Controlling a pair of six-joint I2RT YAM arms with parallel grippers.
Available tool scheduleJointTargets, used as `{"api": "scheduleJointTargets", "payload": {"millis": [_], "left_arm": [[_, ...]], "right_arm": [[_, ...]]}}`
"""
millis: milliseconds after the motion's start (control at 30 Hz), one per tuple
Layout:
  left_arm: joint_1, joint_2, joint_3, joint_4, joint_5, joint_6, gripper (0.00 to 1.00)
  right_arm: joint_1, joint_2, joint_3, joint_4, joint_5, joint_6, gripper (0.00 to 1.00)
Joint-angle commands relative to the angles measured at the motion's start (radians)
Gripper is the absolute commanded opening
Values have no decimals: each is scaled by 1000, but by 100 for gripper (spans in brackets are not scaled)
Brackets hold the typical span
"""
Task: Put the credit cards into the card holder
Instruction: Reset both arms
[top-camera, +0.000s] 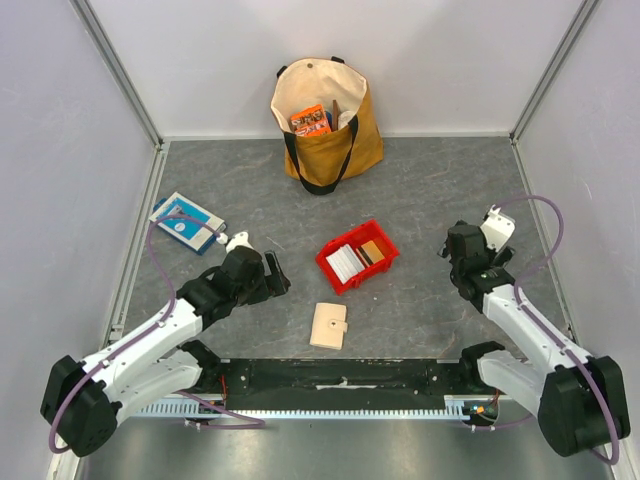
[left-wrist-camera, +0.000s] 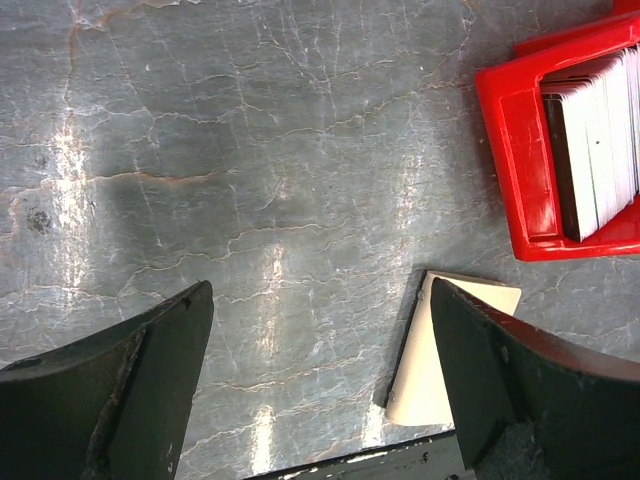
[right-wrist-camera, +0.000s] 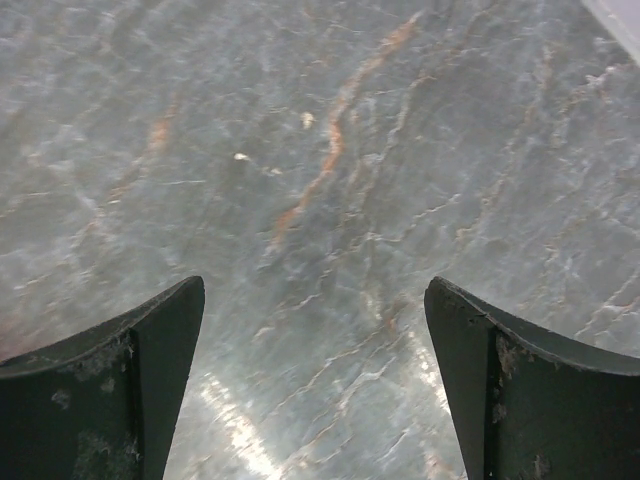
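End effector, left (top-camera: 275, 275) (left-wrist-camera: 320, 290): jaws are standing wide apart and gripping nothing; it is hovering over bare bench (top-camera: 420, 190), left of the red tray (top-camera: 372, 270) (left-wrist-camera: 510, 150).
End effector, right (top-camera: 455, 250) (right-wrist-camera: 315, 285): jaws are gaping fully and holding nothing; it is hanging over bare bench, well apart from the tray.
Card holder (top-camera: 329, 325) (left-wrist-camera: 420, 350): it is lying closed and flat near the front edge, between the two arms and just in front of the tray; in the left wrist view one finger is partly covering it.
Credit cards (top-camera: 345, 262) (left-wrist-camera: 595, 140): they are standing on edge inside the tray, a white pack with an orange-brown one beside it; the exact number cannot be told.
Bench: grey marbled surface with rusty veins is catching the light.
Room: pale walls are closing in three sides, with metal posts running up the back corners.
Back wall: a mustard tote bag (top-camera: 330, 130) is standing there, an orange packet (top-camera: 311, 120) showing inside.
Left edge: a blue-and-white box (top-camera: 187, 222) is lying flat.
Counts: two arms, one tray, one card holder, one bag, one box, one packet.
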Motion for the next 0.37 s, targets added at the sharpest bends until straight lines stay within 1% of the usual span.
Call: {"api": "scheduleJointTargets", "payload": {"millis": [0, 33, 67, 167, 267, 333], "left_arm": [[5, -9, 25, -20, -51, 27, 94], [6, -9, 26, -20, -57, 27, 94], [5, -10, 25, -17, -57, 28, 95], [5, -10, 29, -5, -62, 43, 95], [5, -4, 39, 0, -71, 53, 95], [5, -4, 42, 0, -85, 54, 95]], "right_arm": [[-3, 40, -71, 221, 192, -112, 98], [-5, 60, -98, 291, 203, -147, 98], [-6, 73, -87, 292, 222, -169, 98], [-6, 98, -95, 422, 222, -239, 98], [-8, 121, -179, 639, 237, -325, 98], [-6, 162, -248, 822, 242, -374, 98]]}}
